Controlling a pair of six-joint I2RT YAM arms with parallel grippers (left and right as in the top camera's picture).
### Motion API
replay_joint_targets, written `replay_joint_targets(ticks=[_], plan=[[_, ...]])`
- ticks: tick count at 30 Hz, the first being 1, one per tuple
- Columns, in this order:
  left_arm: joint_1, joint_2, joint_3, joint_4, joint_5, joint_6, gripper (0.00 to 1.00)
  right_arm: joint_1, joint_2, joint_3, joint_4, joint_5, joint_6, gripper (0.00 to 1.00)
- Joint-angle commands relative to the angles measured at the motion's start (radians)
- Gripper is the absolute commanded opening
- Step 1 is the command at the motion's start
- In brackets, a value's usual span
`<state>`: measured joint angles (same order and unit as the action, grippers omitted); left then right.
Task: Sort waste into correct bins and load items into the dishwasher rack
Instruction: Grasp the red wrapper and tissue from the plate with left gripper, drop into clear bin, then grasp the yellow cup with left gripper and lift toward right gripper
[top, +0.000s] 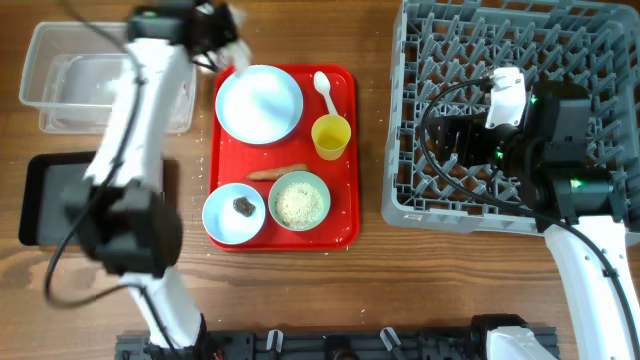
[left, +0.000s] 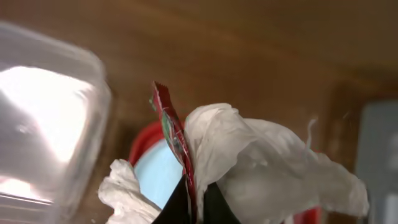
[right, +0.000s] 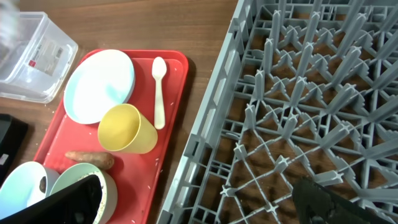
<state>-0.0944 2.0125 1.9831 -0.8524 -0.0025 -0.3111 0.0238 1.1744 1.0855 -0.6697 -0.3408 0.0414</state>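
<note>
Flat red serving tray (top: 346, 182) is seen lying level on the wooden surface (top: 300, 30), left of centre in the overhead view. The tray is rectangular, with rounded corners and a low raised rim. Brown wood grain is seen on every side of the tray: a bare strip past its far edge, a wider bare band past its near edge, a narrow strip off its right side. A black rail (top: 300, 348) is seen well beyond the tray's near edge, along the frame bottom.
</note>
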Motion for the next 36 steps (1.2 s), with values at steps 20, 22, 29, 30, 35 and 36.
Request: replay_joint_targets(ticks=[20,22,29,30,35,36], plan=[[0.277,-0.011,0.018,0.148,0.26,0.126,1.0,0.005,0.008,0.021,-0.004,-0.023,0.015,1.0],[0.217,-0.051,0.018,-0.004,0.298,0.125,1.0,0.005,0.008,0.021,-0.004,-0.023,0.047,1.0],[-0.068,-0.016,-0.095,-0.301,0.364,0.416,0.93,0.005,0.008,0.021,-0.005,-0.023,0.048,1.0],[-0.106,-0.014,-0.123,-0.292,0.329,0.432,0.93,0.005,0.008,0.021,-0.006,-0.023,0.048,1.0],[-0.201,0.017,-0.198,-0.243,0.294,0.432,0.93,0.005,0.008,0.021,-0.008,-0.023,0.065,1.0],[-0.225,0.035,-0.198,-0.236,0.293,0.432,0.93,0.005,0.008,0.021,-0.008,-0.023,0.07,1.0]])
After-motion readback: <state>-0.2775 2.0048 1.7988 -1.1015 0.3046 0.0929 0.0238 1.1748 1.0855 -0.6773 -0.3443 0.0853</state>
